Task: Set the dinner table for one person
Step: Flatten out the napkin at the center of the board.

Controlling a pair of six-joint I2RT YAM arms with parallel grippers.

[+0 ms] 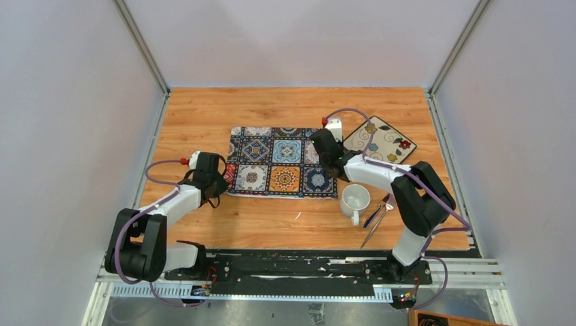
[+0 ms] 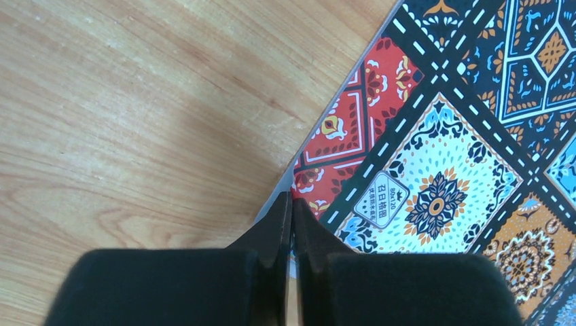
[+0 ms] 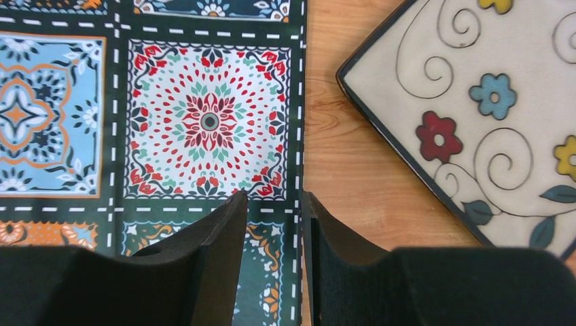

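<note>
cutlery: nearest to me on the right, a thin pair of utensils lying slantwise on bare wood by the right arm's elbow; too small to tell which kinds. I judge it parked, waiting its turn.
mug: white mug upright just left of the cutlery, off the mat and just beside its near right corner; not placed yet.
left gripper: left gripper clenched, fingertips meeting right on the mat's left hem near the red tile. A grey sliver of lifted edge beside the tips makes me read it as pinching the cloth, not just resting there.
why left: my guess is that this pinch anchors that side so the mat can be tugged flat or squared up.
placemat: tile-patterned placemat lies mid-table, long side across, mostly flat, with nothing on it.
right gripper: right gripper released, jaws partly apart and straddling the mat's right hem, one finger over the cloth and one over wood; nothing clamped.
why right: placed to bite the opposite edge, I think, so both arms can pull the mat.
plate: square cream plate with flowers and swirls, turned like a diamond, on wood just beside the mat's far right corner, a strip of wood between them.
dinner table: wood-plank dinner table fills the whole bay under everything, running to the far white wall.
step: mat alignment; plate, mug and cutlery not yet set.
risk: uneven pulling could bunch the cloth or nudge the plate.
</note>
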